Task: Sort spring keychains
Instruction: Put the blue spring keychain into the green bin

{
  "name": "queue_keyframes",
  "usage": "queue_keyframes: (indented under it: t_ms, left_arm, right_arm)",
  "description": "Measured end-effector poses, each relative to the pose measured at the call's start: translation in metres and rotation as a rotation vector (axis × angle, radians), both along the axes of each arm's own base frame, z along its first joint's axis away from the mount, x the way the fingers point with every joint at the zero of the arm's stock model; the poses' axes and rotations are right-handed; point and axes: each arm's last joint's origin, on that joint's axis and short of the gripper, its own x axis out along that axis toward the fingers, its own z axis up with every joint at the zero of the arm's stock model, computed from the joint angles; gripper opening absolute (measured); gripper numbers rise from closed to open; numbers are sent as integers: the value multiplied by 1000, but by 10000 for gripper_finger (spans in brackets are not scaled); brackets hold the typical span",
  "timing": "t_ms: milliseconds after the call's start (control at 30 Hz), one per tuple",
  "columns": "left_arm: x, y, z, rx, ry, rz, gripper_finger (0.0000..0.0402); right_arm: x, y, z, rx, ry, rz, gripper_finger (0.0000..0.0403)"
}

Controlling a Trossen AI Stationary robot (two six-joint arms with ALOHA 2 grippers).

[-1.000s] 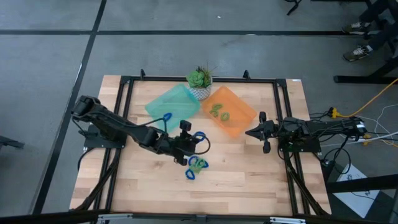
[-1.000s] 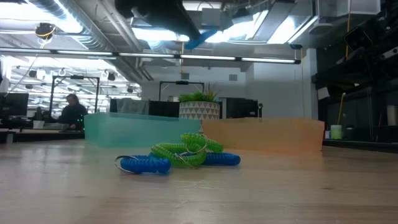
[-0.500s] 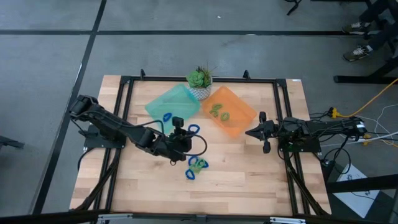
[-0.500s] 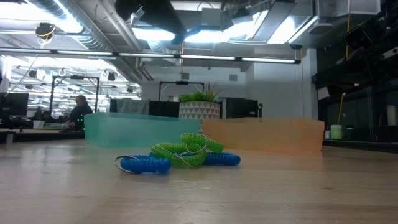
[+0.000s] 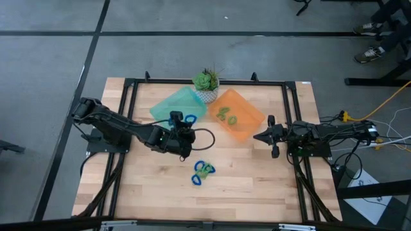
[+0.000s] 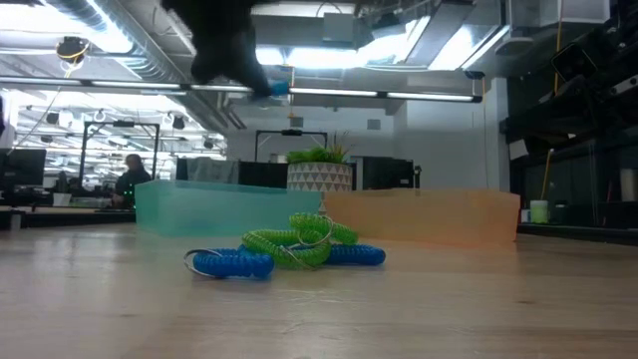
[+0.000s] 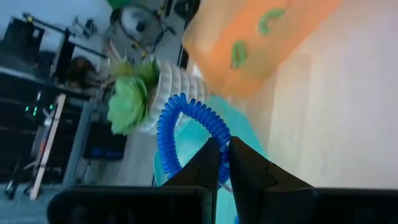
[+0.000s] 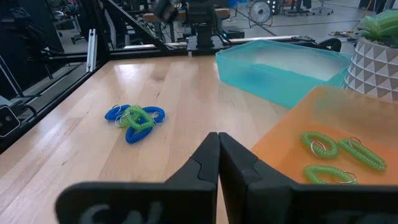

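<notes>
Potted plant (image 5: 207, 82) sited behind trays. Blue keychain (image 7: 186, 127) clamped by left gripper (image 7: 224, 163); its lower loop is hidden. Right gripper (image 8: 217, 149) closed, empty.

Left hand (image 5: 182, 122) clamped, raised (right hand (image 5: 270, 136) closed)

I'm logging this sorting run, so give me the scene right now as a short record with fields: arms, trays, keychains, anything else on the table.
left gripper: shut on a blue keychain, over the teal tray's near edge
right gripper: shut, empty, waiting at the table's right side
teal tray: blue keychain inside
orange tray: green keychains inside
pile on table: blue and green keychains tangled
potted plant: behind the trays
</notes>
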Motion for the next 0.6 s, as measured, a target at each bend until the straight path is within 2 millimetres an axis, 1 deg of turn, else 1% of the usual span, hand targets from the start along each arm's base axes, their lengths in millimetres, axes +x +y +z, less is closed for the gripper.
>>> queue_keyframes:
  t_ms: [133, 267, 400, 600]
  left_arm:
    - [0, 20, -12, -64, 42, 36, 21]
    - [-7, 41, -25, -87, 66, 113, 19]
    - [-14, 64, -30, -130, 39, 206, 18]
    - [-31, 89, -35, -273, -43, 306, 18]
  right_arm:
    - [0, 0, 0, 0, 0, 0, 7]
    - [0, 0, 0, 0, 0, 0, 7]
    - [0, 0, 0, 0, 0, 0, 7]
    - [0, 0, 0, 0, 0, 0, 7]
